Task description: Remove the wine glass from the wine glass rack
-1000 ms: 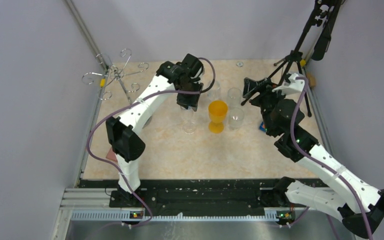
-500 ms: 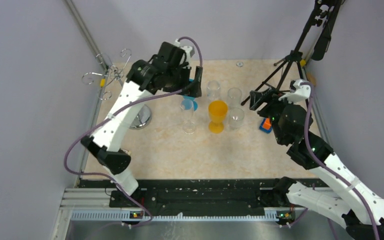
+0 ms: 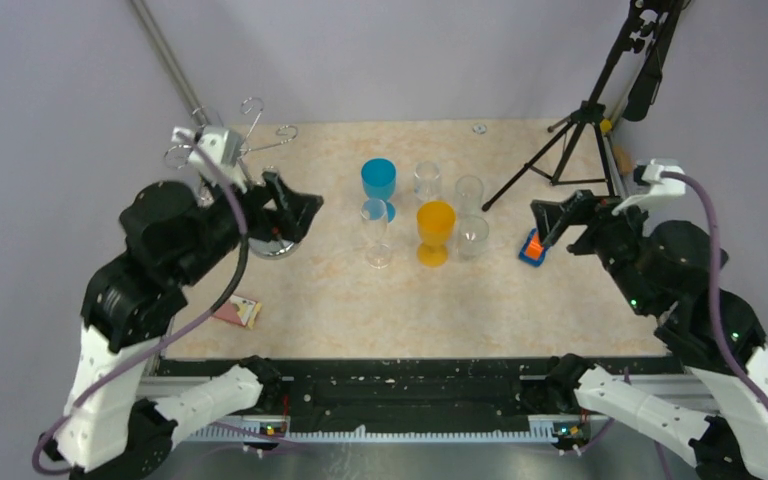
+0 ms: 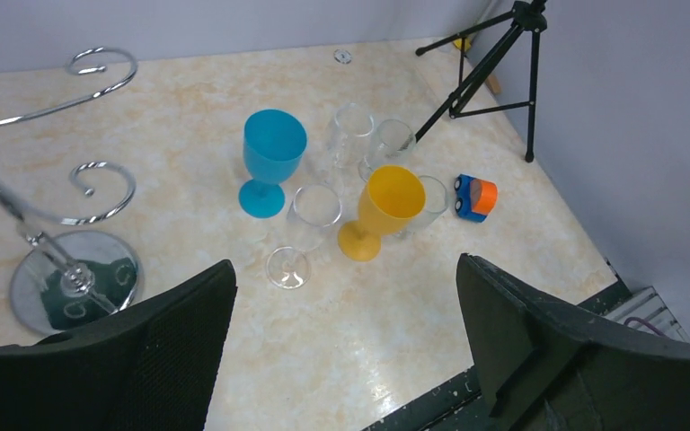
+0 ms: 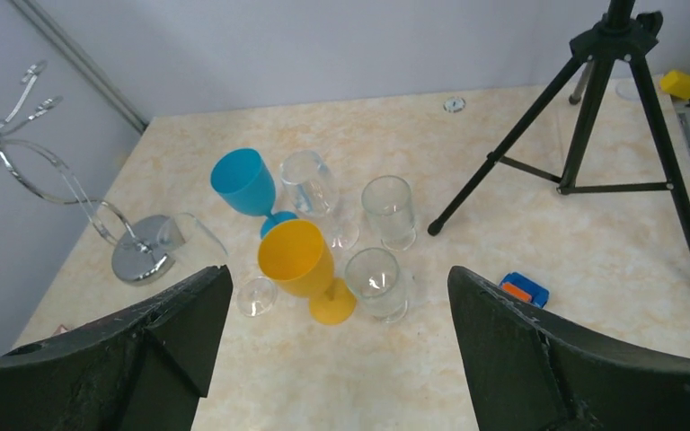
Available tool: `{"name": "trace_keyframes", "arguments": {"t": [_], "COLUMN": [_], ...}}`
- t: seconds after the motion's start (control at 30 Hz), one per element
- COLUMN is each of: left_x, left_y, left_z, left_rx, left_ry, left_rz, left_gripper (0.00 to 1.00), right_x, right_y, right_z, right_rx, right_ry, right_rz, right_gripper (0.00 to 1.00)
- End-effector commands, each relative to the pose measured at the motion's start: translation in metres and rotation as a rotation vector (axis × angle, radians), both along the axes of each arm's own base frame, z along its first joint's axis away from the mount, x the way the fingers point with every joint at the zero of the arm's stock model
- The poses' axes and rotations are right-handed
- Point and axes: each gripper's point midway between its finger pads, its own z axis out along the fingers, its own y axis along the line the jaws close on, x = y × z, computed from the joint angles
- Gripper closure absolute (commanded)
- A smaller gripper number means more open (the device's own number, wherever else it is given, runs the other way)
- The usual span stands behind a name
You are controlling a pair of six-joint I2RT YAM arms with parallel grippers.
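The chrome wine glass rack (image 3: pixel 222 150) stands at the far left on its round base (image 4: pixel 72 292). None of its looped arms that show holds a glass. A clear wine glass (image 3: pixel 375 235) stands upright on the table beside a blue goblet (image 3: pixel 379 180) and an orange goblet (image 3: pixel 436 230). It also shows in the left wrist view as the clear wine glass (image 4: pixel 310 215). My left gripper (image 3: pixel 295 212) hangs open over the rack's base, well left of the glasses, with nothing in it. My right gripper (image 3: pixel 552 226) is open and empty to the right of the group.
Three more clear glasses (image 3: pixel 469 192) stand behind and right of the orange goblet. A small blue and orange toy (image 3: pixel 531 247) lies under my right gripper. A black tripod (image 3: pixel 582 125) stands at the far right. A pink card (image 3: pixel 237 311) lies near the front left.
My left gripper has opened and drawn back left and toward the base, away from the clear wine glass, which stays standing on the table. My right arm has also drawn back, its jaws wider.
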Motion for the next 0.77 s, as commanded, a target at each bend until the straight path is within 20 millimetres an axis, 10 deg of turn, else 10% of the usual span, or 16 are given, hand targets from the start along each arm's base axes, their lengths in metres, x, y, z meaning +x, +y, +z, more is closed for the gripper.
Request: {"name": "trace_keyframes", "arguments": {"t": [0.0,0.3,0.73], "left_x": [-0.021,-0.081,-0.103], "left_y": [0.032,0.088,0.117], "left_z": [0.003,-0.038,-0.065], "left_rx": [-0.065,-0.098,-0.083], "left_ry": [-0.088,-0.144,-0.099], "left_rz": [0.085,0.139,0.205], "left_gripper": [0.05,0.07,0.03], "right_x": [-0.03,-0.063,-0.064], "right_y": [-0.016,-0.054,-0.058], "right_z": [0.003,0.037,0.017], "right_rx": [-0.055,0.005,0.038], "right_ry": [0.052,-0.083,-0.062], "right_rz": [0.06,0.042,0.017], "right_gripper": [0.06,0.05,0.03]}}
